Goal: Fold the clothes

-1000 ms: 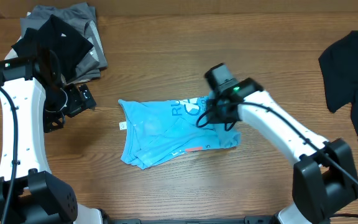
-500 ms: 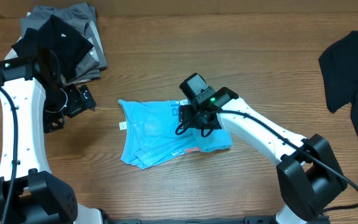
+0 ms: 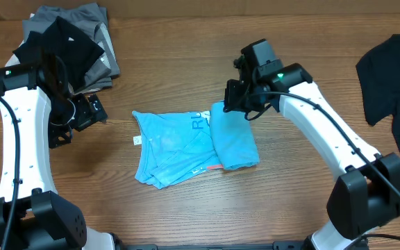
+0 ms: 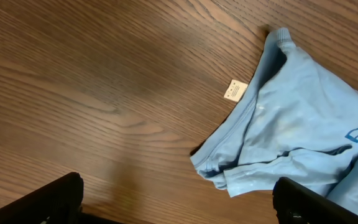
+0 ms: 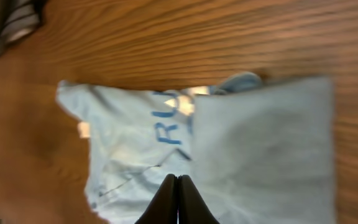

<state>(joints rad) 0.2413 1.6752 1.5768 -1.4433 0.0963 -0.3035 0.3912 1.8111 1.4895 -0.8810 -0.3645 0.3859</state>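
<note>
Overhead, we see the sky-blue T-shirt (image 3: 176, 149) lying mid-surface (image 3: 186, 69), its right side folded over the printed lettering. The right gripper (image 3: 232, 101) hangs at the fold's upper edge, jaws pressed together, gripping nothing. The left gripper (image 3: 60, 133), jaws wide, hovers left of the shirt. A heap of dark and grey garments (image 3: 68, 42) sits far left; a black garment (image 3: 394, 69) lies far right.
</note>
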